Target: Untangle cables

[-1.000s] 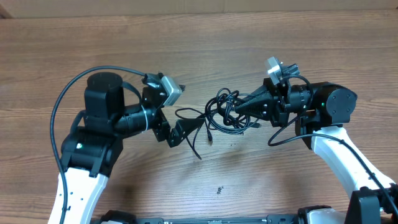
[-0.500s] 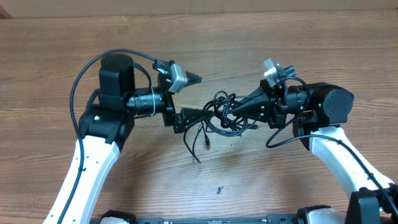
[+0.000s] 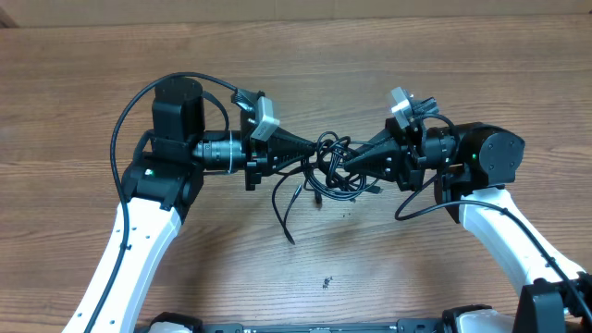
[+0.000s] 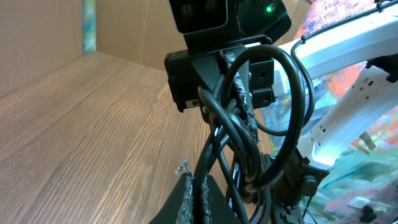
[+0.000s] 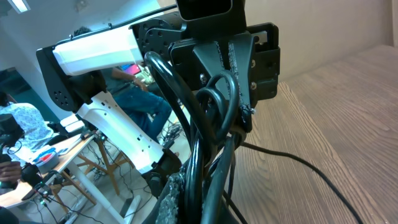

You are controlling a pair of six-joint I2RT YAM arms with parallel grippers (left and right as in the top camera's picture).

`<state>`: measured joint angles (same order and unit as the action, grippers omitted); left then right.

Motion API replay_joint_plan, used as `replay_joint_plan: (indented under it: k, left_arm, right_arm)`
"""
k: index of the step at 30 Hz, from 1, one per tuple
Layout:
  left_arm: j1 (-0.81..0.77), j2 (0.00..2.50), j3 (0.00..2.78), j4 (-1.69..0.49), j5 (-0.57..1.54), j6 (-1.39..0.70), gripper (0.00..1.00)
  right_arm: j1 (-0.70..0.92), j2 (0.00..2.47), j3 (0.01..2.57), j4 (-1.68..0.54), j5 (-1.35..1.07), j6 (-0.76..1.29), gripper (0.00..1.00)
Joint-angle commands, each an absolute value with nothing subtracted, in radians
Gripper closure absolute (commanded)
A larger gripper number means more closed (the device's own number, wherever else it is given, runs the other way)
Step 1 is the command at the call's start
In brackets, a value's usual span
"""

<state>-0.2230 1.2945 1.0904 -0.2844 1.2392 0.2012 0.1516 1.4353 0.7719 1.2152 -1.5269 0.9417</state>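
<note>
The cables (image 3: pixel 330 176) form a black knot of loops hanging well above the wooden table between my two grippers. A few loose ends trail down to the left of the knot, toward the table's front. My left gripper (image 3: pixel 311 154) points right into the knot's left side. In the left wrist view its pads (image 4: pixel 188 198) are pressed together on a cable strand (image 4: pixel 239 134). My right gripper (image 3: pixel 348 164) points left into the knot's right side. It is shut amid a thick bundle of strands (image 5: pixel 211 118), seen close up in the right wrist view.
The left arm's own thick black cable (image 3: pixel 120 139) arcs out to the left of the arm. The right arm's own cable (image 3: pixel 421 205) hangs in a loop under its wrist. A small dark speck (image 3: pixel 326 282) lies on the wood near the front.
My left gripper has swung right to the knot and shut on a strand. The loose ends shifted slightly. The right gripper has kept its hold and place.
</note>
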Motion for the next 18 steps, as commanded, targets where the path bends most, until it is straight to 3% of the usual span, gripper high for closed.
replay_joint_plan:
  k: [1,4,6,7,9,13,15,18]
  left_arm:
    - [-0.218,1.301,1.096,-0.282,1.217,0.194,0.96]
    - [-0.220,1.301,1.096,-0.282,1.260,0.194,0.71]
    - [-0.229,1.301,1.096,-0.282,1.273,0.194,0.42]
    - [-0.238,1.302,1.096,-0.282,1.275,0.195,0.32]
    - [-0.252,1.302,1.096,-0.282,1.272,0.203,0.25]
    - [-0.286,1.302,1.096,-0.282,1.203,0.205,0.29]
    - [-0.295,1.302,1.096,-0.281,1.177,0.206,0.42]
    - [-0.295,1.302,1.096,-0.279,1.176,0.205,0.72]
  right_arm:
    - [0.158,1.414,0.787,1.222,-1.569,0.934,0.96]
    - [0.158,1.414,0.787,1.222,-1.569,0.933,0.96]
    - [0.158,1.414,0.787,1.222,-1.569,0.934,0.96]
    - [0.158,1.414,0.787,1.222,-1.569,0.934,0.96]
    - [0.158,1.414,0.787,1.222,-1.569,0.934,0.96]
    - [0.158,1.414,0.787,1.222,-1.569,0.935,0.96]
    - [0.158,1.414,0.787,1.222,-1.569,0.937,0.96]
    - [0.158,1.414,0.787,1.222,-1.569,0.937,0.96]
